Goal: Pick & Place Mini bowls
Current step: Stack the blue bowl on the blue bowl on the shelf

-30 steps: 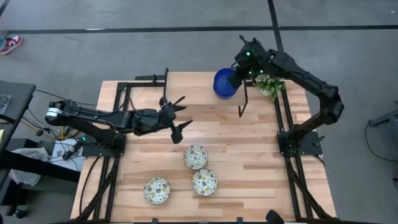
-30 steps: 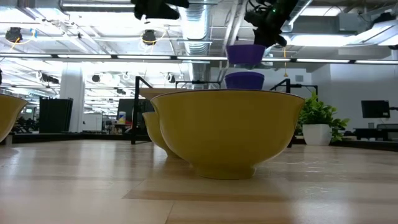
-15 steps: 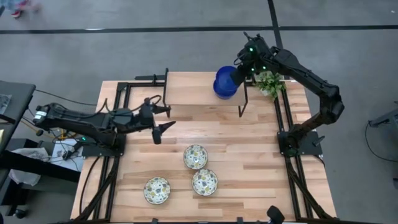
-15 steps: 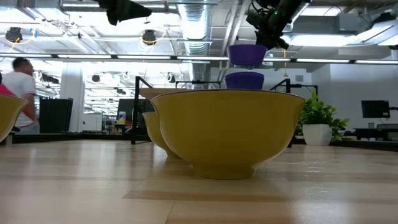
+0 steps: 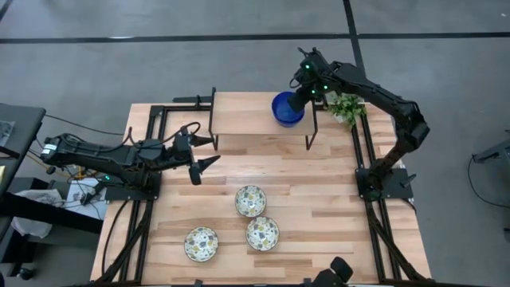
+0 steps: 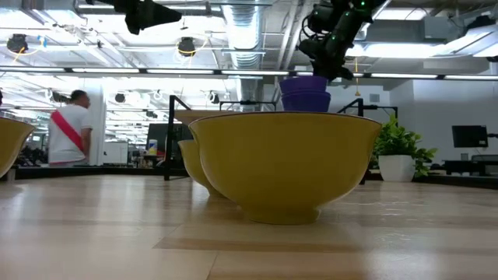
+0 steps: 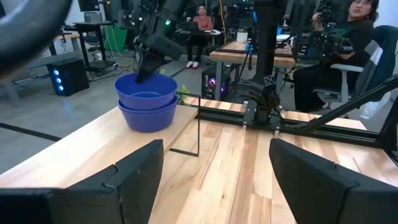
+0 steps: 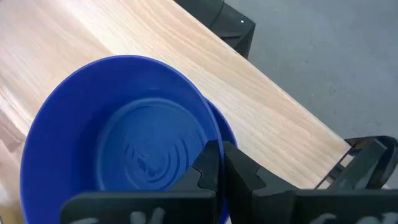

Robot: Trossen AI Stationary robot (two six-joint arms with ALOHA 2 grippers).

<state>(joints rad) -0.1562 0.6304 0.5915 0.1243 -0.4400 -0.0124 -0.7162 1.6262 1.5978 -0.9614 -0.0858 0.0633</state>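
Holding the rim of the top blue bowl (image 8: 124,149) with the right gripper (image 8: 219,163), fingers pinched together on the rim edge. Sitting nested on another blue bowl (image 7: 149,116) at the far side of the table (image 5: 319,199), just beside the small green plant (image 5: 346,108). In the low view, showing as two stacked blue bowls, top one (image 6: 304,84) w/ the right gripper (image 6: 333,66) coming down on it from above. No third blue bowl is under the stack.

Hovering above the left-centre of the table w/ the left gripper (image 5: 202,153), fingers spread wide, holding nothing, well apart from the blue stack.

Lying near the front-centre of the table: 3 white patterned bowls, one (image 5: 250,201) nearer the middle, one (image 5: 262,233) just beside it toward the front, one (image 5: 201,243) further to the left. All upright, apart from both grippers.

Standing in the room behind the table, in the low view, a person (image 6: 70,136) in white w/ a red strap.
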